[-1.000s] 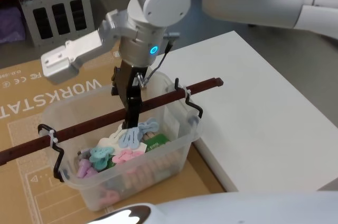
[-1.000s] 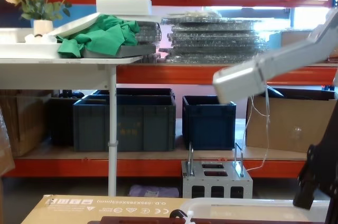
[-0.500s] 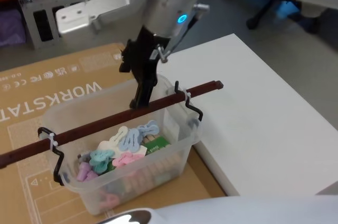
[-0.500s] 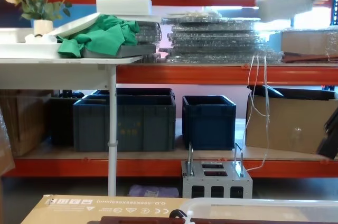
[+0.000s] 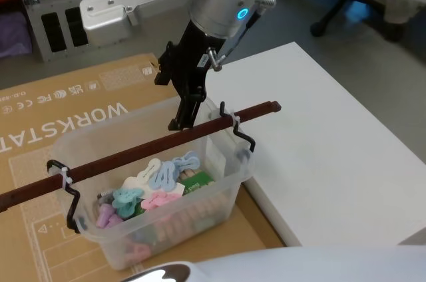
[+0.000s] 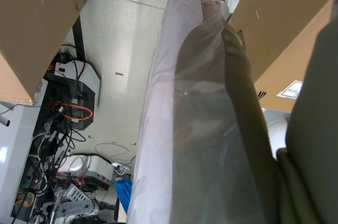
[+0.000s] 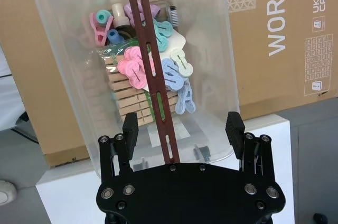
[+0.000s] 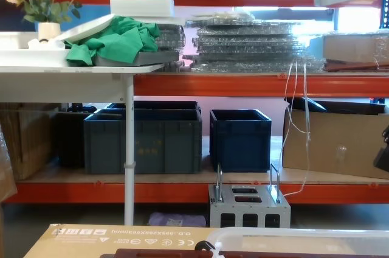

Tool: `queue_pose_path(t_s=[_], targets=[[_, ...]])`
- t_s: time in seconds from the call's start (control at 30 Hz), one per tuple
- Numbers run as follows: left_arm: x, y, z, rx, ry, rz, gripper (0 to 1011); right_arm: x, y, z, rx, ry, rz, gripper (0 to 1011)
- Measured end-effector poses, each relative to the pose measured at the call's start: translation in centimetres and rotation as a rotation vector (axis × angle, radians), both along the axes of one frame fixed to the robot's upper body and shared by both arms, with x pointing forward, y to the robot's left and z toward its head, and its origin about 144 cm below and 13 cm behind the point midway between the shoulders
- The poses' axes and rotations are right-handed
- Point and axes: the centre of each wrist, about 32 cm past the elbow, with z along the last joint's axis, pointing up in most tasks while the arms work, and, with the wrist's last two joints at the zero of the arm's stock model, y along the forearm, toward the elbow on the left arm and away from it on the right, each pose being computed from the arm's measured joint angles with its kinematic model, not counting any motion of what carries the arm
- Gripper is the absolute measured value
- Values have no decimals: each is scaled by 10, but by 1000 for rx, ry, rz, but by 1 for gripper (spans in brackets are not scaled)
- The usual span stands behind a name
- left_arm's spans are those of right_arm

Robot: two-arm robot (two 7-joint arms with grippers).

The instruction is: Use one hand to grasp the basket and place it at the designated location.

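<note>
The basket (image 5: 223,197), a clear plastic tub, sits right under the right gripper (image 5: 182,120) on a brown cardboard sheet (image 5: 60,106) printed with large letters. A long dark brown handle (image 5: 133,154) spans the tub from end to end, fastened at each end by a black wire hook (image 5: 241,137) and a white tie. Inside lie pastel clips (image 5: 163,174) in blue, pink, cream and teal on top of a stack of wooden pegs (image 5: 193,210). The right gripper hangs point down at the tub's far rim, just above the handle, with its black fingers (image 7: 130,128) spread apart and clamped on nothing. In the right wrist view the handle (image 7: 150,71) runs through the gap between them, closer to one finger than the other, and the basket (image 7: 63,71) with its clips (image 7: 171,71) lies below. To the gripper's right, just beside the tub, is a white slab (image 5: 333,149). Beyond the gripper and to its left stands a grey metal rack (image 5: 63,6) on the floor. The chest view catches the basket's rim (image 8: 292,233) at the bottom edge, with the rack (image 8: 249,209) behind it.
</note>
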Motion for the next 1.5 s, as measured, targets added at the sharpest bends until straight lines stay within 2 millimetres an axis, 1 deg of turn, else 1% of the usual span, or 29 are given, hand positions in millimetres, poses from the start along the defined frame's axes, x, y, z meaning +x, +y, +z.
queue_pose_path(t_s=[0.4, 0.8, 1.0, 1.07, 1.2, 1.5], targets=[[0, 0, 0, 0, 0, 0, 0, -1, 3, -1, -2, 5, 12, 1000], [0, 0, 0, 0, 0, 0, 0, -2, 32, -26, -81, 6, 42, 1000], [0, 0, 0, 0, 0, 0, 0, -4, 39, -33, -102, 5, 51, 1000], [0, 0, 0, 0, 0, 0, 0, -5, 47, -41, -120, 6, 59, 1000], [0, 0, 0, 0, 0, 0, 0, -5, 53, -47, -134, 6, 62, 1000], [0, 0, 0, 0, 0, 0, 0, -5, 57, -52, -144, 9, 62, 1001]])
